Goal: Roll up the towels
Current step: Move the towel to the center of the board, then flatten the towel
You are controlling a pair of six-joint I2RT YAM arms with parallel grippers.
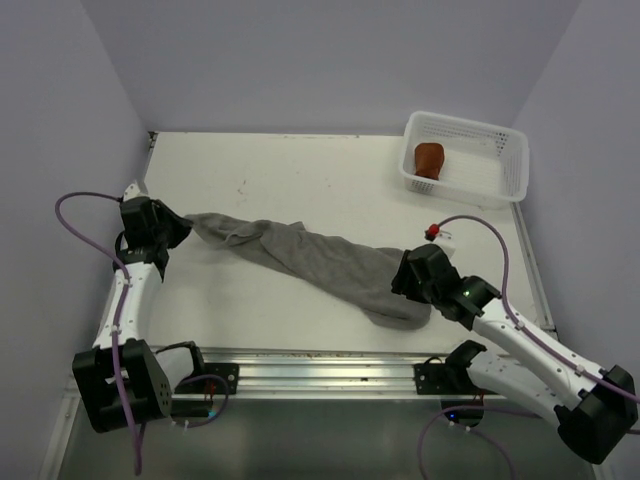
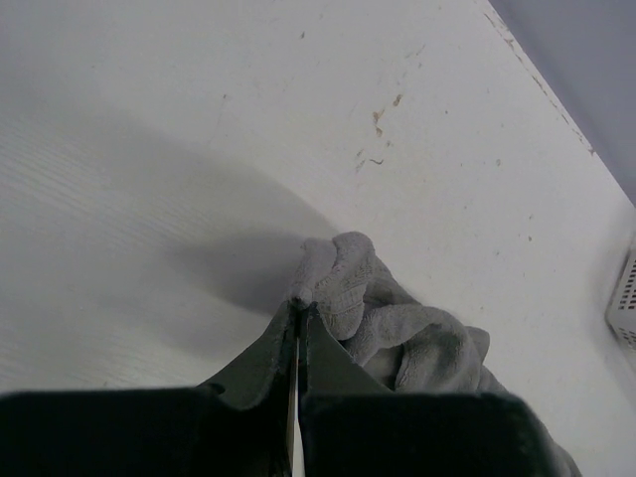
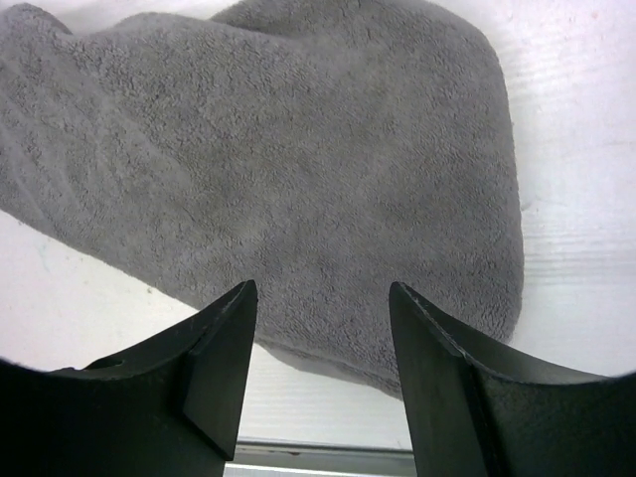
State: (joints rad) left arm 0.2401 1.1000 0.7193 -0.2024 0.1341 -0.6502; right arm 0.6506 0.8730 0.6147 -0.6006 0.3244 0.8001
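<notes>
Your left hand (image 2: 298,310), at the left edge of the counter (image 1: 300,175), is clenched on a corner of the grey towel (image 1: 310,262), which is strung out diagonally toward near-right. There is open counter beyond it. Your right hand (image 3: 318,323) is released over the towel's broad end, close to the near edge; contact unclear. The rust-brown towel (image 1: 430,158) sits in the basket (image 1: 505,150), far right.

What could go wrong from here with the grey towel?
The left gripper pinches only a small bunched corner of the grey towel, so a pull might slip it free. The towel lies twisted and narrow rather than flat, so a roll may come out uneven. The right gripper is open over the other end, near the front rail; that end could slide off.
</notes>
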